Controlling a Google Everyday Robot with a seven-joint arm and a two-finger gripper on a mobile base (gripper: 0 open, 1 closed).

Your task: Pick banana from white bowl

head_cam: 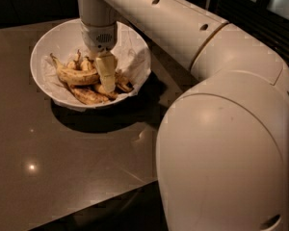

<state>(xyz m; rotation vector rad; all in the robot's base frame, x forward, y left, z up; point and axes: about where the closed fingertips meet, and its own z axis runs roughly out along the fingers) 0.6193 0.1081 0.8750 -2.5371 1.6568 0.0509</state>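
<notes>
The white bowl point(43, 47) with crumpled paper lining stands at the table's far left. Several overripe bananas lie in it. The banana point(74, 76), long, curved and yellow with brown speckles, lies across the pile with its thin stem pointing up left. My gripper point(106, 78) reaches straight down into the bowl. Its pale finger point(106, 71) rests against the right end of the banana, among the shorter, browner bananas point(89, 96). The arm hides the gripper's other side.
The dark glossy table point(77, 153) runs to a front edge at the lower left. My large white arm covers the right half of the view. A dark slatted surface point(250, 18) lies behind at the upper right.
</notes>
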